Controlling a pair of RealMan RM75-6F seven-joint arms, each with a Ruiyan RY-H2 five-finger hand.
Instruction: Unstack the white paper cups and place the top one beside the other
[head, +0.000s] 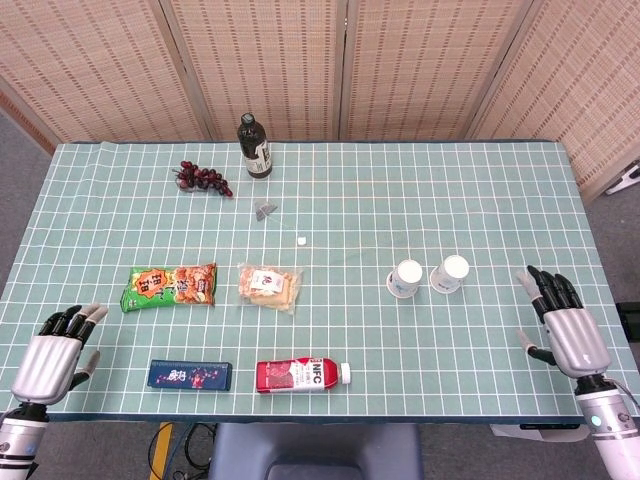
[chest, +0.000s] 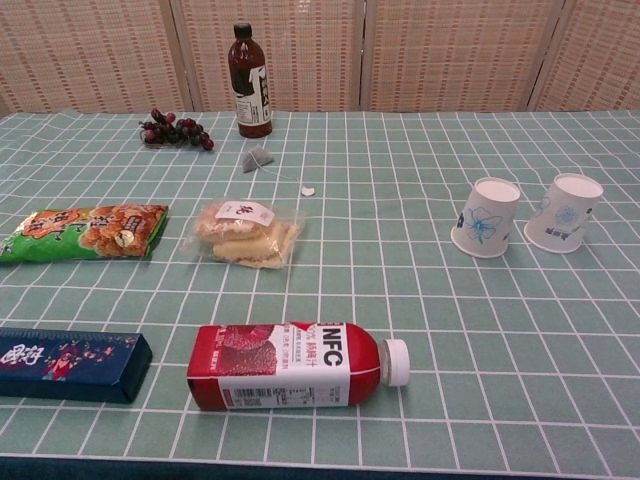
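1. Two white paper cups sit apart, side by side, at table's 3 o'clock: left cup (head: 405, 278) and right cup (head: 450, 273), both upside down, blue flower print, slightly tilted, near each other w/o touching.
2. Same pair in chest view: left cup (chest: 485, 217), right cup (chest: 566, 212), bases up.
3. Right hand (head: 568, 326) at approx 4 o'clock near table's edge, well apart from cups, fingers spread & released, gripping nothing. Not seen in chest view.
4. Left hand (head: 52, 357) at approx 8 o'clock by front-left corner, fingers extended, slightly apart, holding nothing.
5. Dark bottle (head: 254, 147) upright at 12 o'clock by back edge; grapes (head: 201, 178) just to its 9 o'clock side.
6. Small gray scrap (head: 265, 209) & tiny white bit (head: 301, 241) between bottle and center.
7. Green snack bag (head: 169, 286) flat at 9 o'clock; clear pack of pastries (head: 270, 288) just to its 3 o'clock side, near center.
8. Red juice bottle (head: 301, 375) lying on side at 6 o'clock, white cap pointing toward 3; dark blue box (head: 190, 375) beside it at 7 o'clock.
9. All on green checked tablecloth (head: 430, 190).
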